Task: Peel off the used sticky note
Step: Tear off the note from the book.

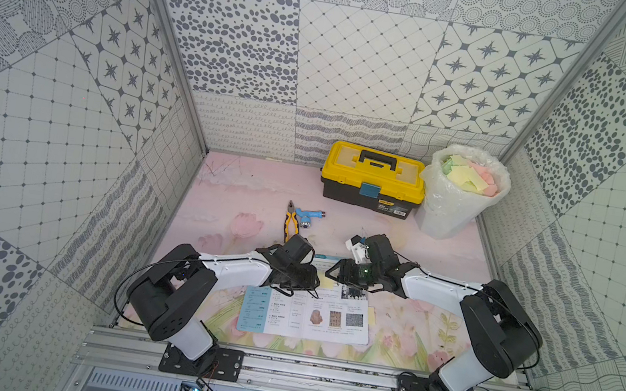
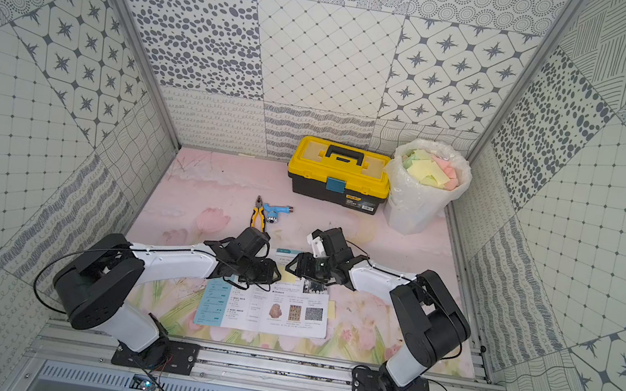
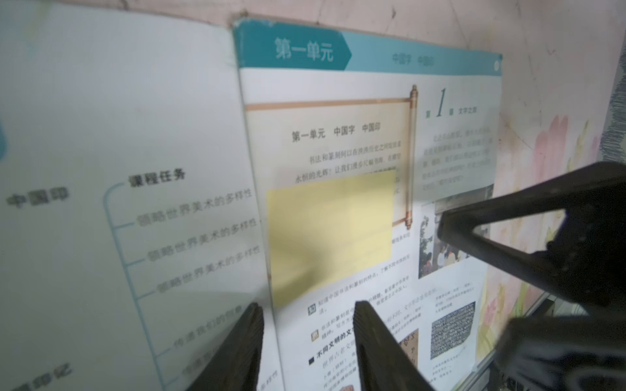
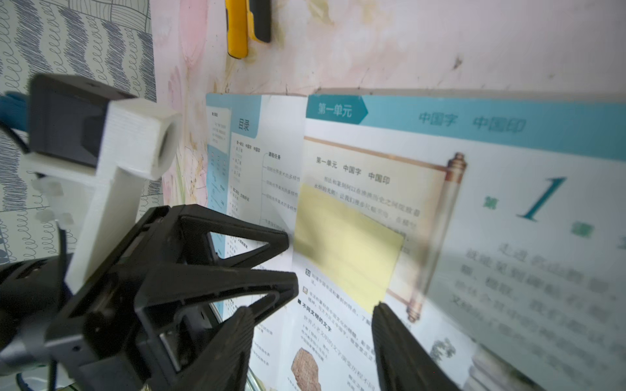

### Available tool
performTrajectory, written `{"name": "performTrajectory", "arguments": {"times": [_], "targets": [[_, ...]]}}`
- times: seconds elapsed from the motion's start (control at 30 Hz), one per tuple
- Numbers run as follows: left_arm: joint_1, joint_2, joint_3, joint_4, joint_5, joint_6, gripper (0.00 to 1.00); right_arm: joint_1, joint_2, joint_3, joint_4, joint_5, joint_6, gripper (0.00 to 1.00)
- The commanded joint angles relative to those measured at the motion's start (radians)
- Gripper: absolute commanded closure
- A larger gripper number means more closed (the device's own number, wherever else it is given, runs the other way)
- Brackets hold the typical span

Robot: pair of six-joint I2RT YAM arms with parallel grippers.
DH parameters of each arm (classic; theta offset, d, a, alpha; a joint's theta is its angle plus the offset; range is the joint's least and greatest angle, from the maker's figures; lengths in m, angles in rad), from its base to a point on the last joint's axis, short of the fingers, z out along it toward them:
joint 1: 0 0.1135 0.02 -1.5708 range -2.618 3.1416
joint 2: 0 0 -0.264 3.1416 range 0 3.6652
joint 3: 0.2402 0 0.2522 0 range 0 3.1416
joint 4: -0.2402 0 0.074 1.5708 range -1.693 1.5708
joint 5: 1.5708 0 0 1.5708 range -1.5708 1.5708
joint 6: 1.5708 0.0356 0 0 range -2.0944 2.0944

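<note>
Lying flat, nearly square, sticky note (image 3: 332, 237) sits between left tool (image 3: 306, 308) and right tool (image 4: 313, 309), both spread.

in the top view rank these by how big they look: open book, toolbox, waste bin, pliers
1. open book, even partly hidden
2. waste bin and toolbox: too alike to rank
3. pliers, clearly smallest

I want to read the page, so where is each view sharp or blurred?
Left wrist view: headings near the sticky note are legible, other text soft. Right wrist view: the book smears toward the lens. In both top views, print is too small.
</note>
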Motion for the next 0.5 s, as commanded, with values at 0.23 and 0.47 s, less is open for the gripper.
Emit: {"name": "performTrajectory", "arguments": {"times": [0.23, 0.47], "targets": [[0.011, 0.028, -0.014, 0.005, -0.001, 0.008, 0.60, 0.003, 0.072, -0.026, 0.082, -0.046, 0.038, 0.42], [0.016, 0.027, -0.024, 0.008, -0.008, 0.007, 0.60, 0.003, 0.126, -0.027, 0.138, -0.073, 0.090, 0.43]]}}
